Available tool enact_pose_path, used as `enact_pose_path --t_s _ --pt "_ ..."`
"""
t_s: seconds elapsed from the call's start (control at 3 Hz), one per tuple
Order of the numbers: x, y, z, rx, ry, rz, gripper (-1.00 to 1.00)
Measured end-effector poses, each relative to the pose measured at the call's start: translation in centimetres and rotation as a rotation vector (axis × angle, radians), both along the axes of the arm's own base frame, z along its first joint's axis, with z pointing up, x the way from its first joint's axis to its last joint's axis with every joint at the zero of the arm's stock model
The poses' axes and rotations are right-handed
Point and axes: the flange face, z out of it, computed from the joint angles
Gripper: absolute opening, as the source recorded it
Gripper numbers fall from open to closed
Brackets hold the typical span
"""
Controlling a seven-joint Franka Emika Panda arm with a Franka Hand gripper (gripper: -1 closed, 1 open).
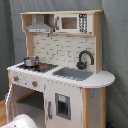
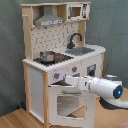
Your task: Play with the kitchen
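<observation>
The kitchen (image 1: 60, 50) (image 2: 52, 30) is a tall white and light-wood toy with a grey hood, black faucet (image 1: 85, 57), sink (image 1: 72, 74) and red-marked knobs (image 2: 56, 76). A small metal pot (image 2: 47, 56) sits on the stovetop. The windowed oven door (image 2: 70, 104) stands swung open on its side hinge. My gripper (image 2: 67, 81) is in the air in front of the kitchen, with the white arm (image 2: 107, 90) reaching in from the second exterior view's right. In the first exterior view only a white part of the arm (image 1: 20, 121) shows at the bottom left.
A toy microwave (image 1: 70, 22) sits on the top shelf. A white cabinet door (image 1: 62, 106) with a dark panel is under the sink. The kitchen stands on a wooden floor (image 2: 15, 120), with a grey curtain (image 1: 116, 45) behind it.
</observation>
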Motion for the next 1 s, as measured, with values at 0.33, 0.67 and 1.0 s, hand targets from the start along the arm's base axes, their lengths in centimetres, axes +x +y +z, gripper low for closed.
enact_pose_path --t_s 0.33,0.67,1.0 --pt "-2.6 -0.8 -2.2 -0.03 0.016 0.005 1.0" --pt "-2.6 -0.6 -5.6 0.002 0.054 0.008 1.0" --pt "-2.8 -0.5 -8.0 0.067 0.081 0.006 1.0"
